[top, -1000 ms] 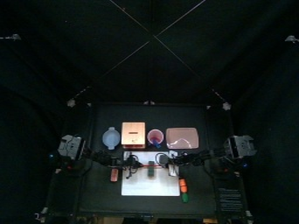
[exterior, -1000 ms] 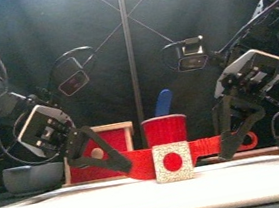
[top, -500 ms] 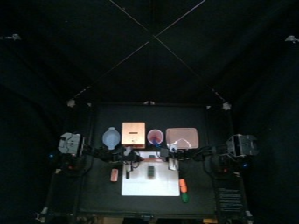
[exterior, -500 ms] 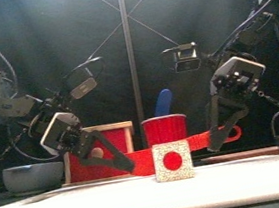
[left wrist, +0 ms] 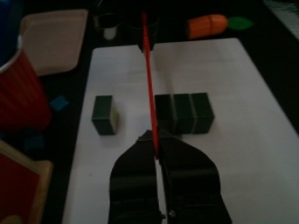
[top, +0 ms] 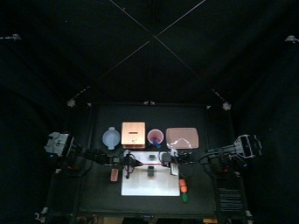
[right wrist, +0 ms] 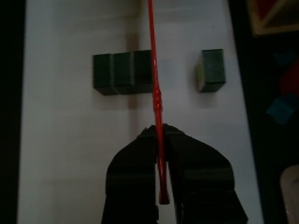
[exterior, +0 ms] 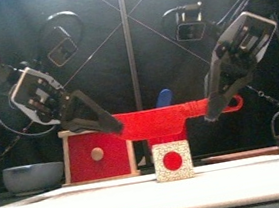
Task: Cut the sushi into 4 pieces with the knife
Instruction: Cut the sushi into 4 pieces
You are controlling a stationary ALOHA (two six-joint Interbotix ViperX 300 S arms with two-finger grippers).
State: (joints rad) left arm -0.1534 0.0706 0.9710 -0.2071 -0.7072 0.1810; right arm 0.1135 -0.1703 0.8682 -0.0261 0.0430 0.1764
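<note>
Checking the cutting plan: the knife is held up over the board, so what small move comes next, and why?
Probably shift the red knife sideways over the larger block and lower it onto a seam. The left end effector and right end effector hold it above the gap beside the single piece.

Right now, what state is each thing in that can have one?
red knife: held by both ends, clear above the white board
left claw: shut on the red knife
right claw: shut on the red knife
sushi roll: split, one piece apart from the rest
blue knife: standing in the red cup
</note>
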